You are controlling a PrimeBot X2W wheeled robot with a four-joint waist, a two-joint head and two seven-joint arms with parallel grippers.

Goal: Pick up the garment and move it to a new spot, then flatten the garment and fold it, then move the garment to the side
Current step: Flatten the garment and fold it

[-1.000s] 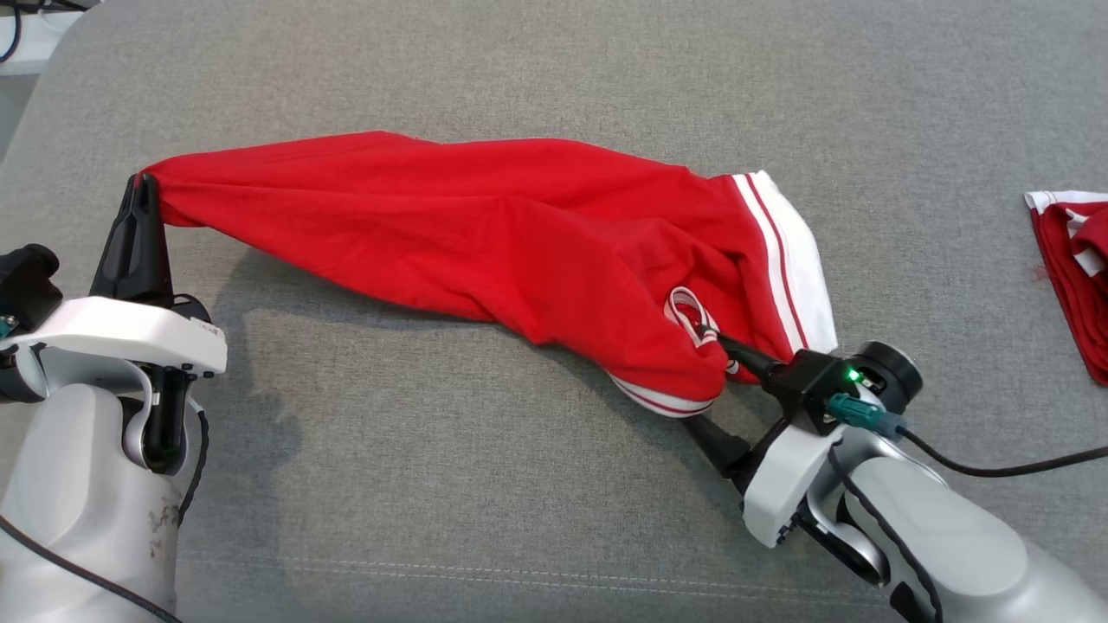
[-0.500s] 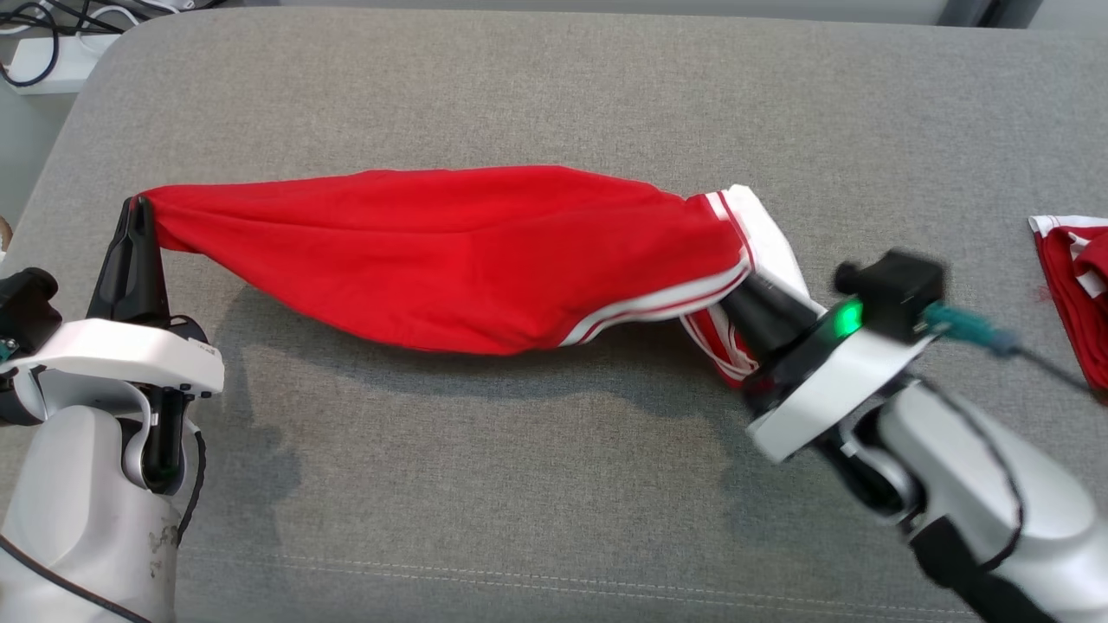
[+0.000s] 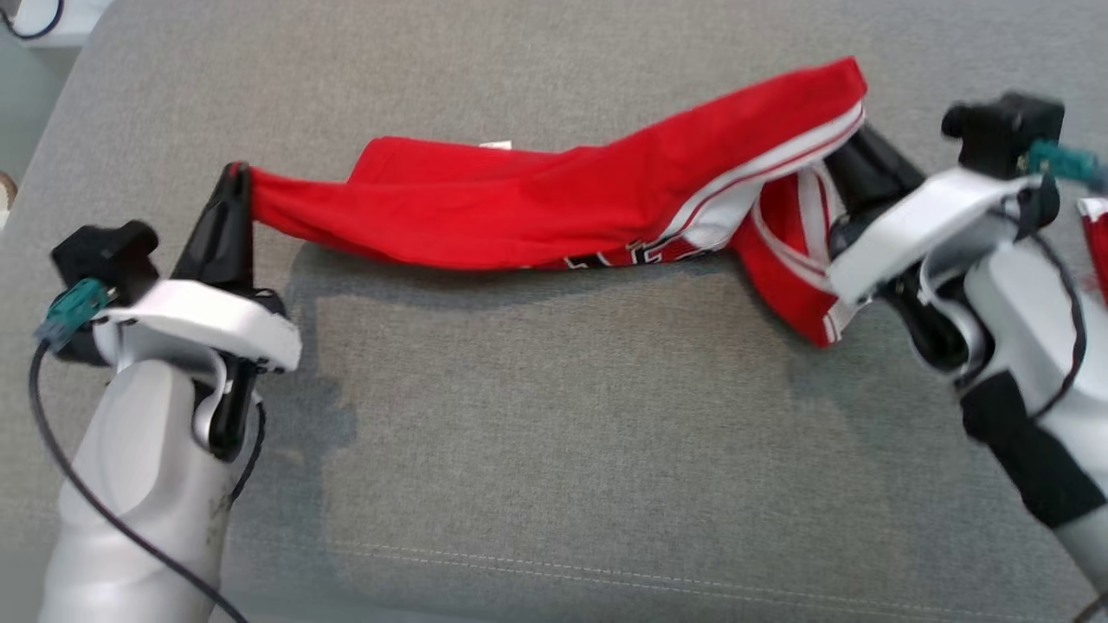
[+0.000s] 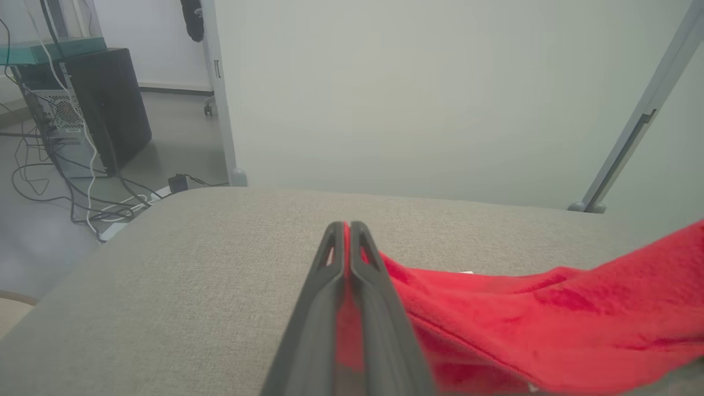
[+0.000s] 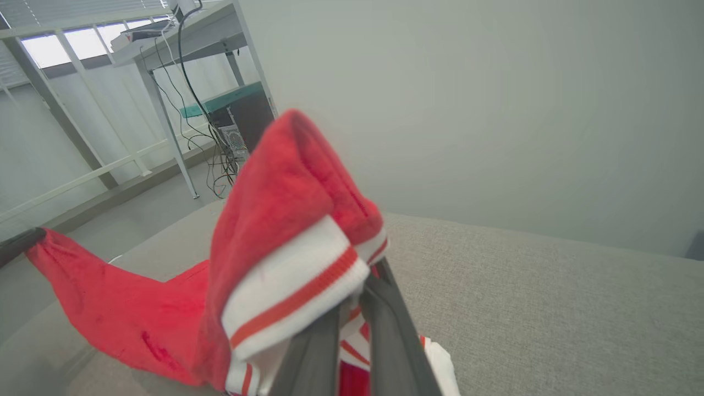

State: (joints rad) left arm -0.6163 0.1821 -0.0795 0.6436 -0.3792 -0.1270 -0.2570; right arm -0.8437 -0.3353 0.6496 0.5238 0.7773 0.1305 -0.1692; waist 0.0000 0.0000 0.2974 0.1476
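Across the grey cushion (image 3: pixel 554 450), the red garment (image 3: pixel 537 208) hangs stretched between both arms, its middle sagging low. At nine o'clock the left gripper (image 3: pixel 235 177) is pinched tight on the plain red end. At two o'clock the right gripper (image 3: pixel 853 143) is clamped on the white-striped hem, held higher.

L hand (image 3: pixel 235 173), R hand (image 3: pixel 866 149) clamped; arms spread.
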